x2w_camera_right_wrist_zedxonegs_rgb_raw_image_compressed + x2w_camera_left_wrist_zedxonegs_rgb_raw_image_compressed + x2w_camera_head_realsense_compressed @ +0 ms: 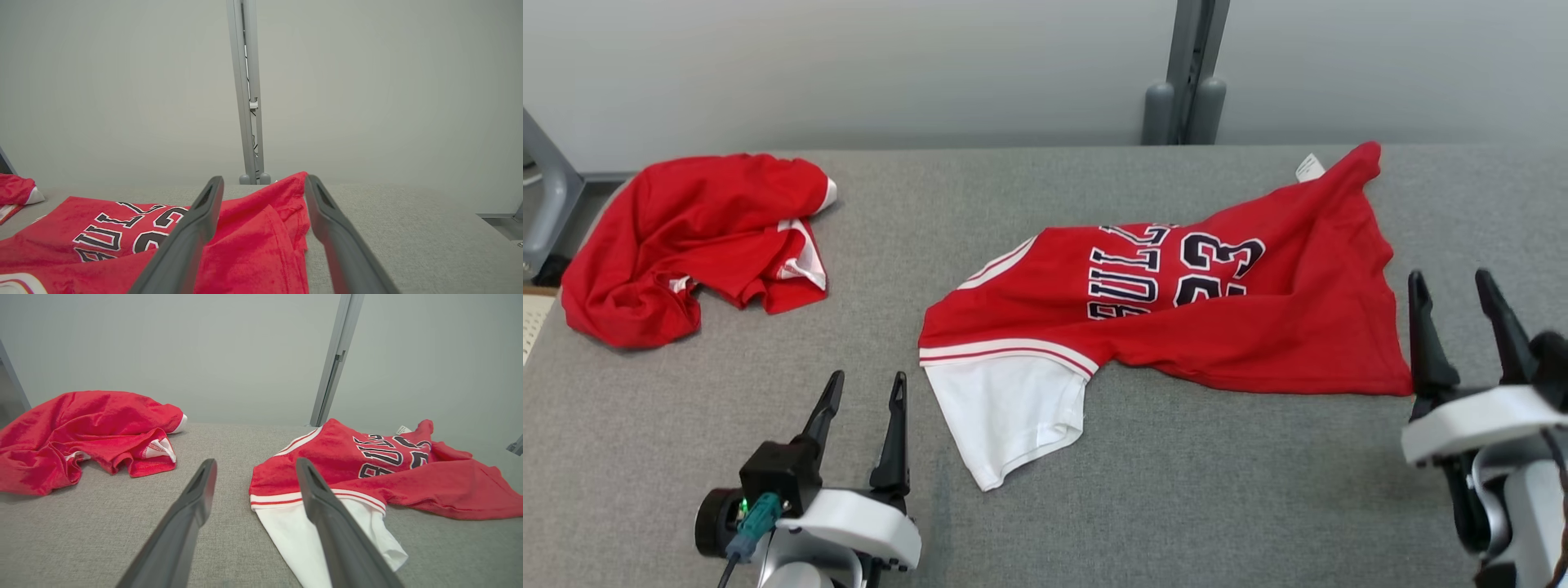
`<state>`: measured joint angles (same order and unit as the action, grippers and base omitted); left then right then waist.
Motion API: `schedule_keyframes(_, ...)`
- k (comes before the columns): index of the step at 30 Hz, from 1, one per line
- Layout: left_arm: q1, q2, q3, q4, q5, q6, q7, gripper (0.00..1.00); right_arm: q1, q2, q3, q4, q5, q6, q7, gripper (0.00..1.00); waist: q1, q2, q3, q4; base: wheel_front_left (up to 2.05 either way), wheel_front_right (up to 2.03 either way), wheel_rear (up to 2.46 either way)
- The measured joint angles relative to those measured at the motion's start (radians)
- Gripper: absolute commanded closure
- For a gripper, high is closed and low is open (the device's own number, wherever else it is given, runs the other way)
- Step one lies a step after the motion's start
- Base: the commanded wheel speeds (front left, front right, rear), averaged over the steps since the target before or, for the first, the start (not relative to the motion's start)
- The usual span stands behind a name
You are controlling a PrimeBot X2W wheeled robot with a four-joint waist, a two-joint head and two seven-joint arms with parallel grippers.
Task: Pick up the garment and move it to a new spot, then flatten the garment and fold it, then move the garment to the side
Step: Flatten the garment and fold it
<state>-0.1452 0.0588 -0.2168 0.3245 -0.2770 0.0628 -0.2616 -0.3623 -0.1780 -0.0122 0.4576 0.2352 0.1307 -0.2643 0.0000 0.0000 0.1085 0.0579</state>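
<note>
The garment (1258, 327) is a red jersey with dark lettering, a number and a white sleeve, lying rumpled and partly folded over on the grey table (1176, 506). My left gripper (867, 377) stands open just left of the white sleeve (1005, 416), holding nothing. In the left wrist view the left gripper (255, 461) points at the jersey (339, 453), its right finger in front of the sleeve (294, 539). My right gripper (1451, 275) is open beside the jersey's right hem. In the right wrist view the right gripper (263, 178) frames that red hem (253, 237).
A second red garment (686, 237) lies crumpled at the table's far left, also visible as the red heap (81, 428) and a red corner (14, 190). A grey post (1192, 73) rises behind the table's back edge against a pale wall.
</note>
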Motion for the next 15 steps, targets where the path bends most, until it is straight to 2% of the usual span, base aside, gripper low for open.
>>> schedule_keyframes(7,0.064,-0.003,0.022,0.001,0.004,0.0,0.0,0.0,0.183,0.092,-0.053,-0.136,-0.062,0.0,0.0,0.0,0.0,0.0,-0.074,-0.005,0.0,0.0,0.0)
schedule_keyframes(15,0.102,-0.006,0.029,-0.006,0.024,0.0,0.0,0.0,0.267,0.124,-0.091,-0.201,-0.083,0.0,0.0,0.0,0.0,0.0,-0.107,0.003,0.0,0.0,0.0)
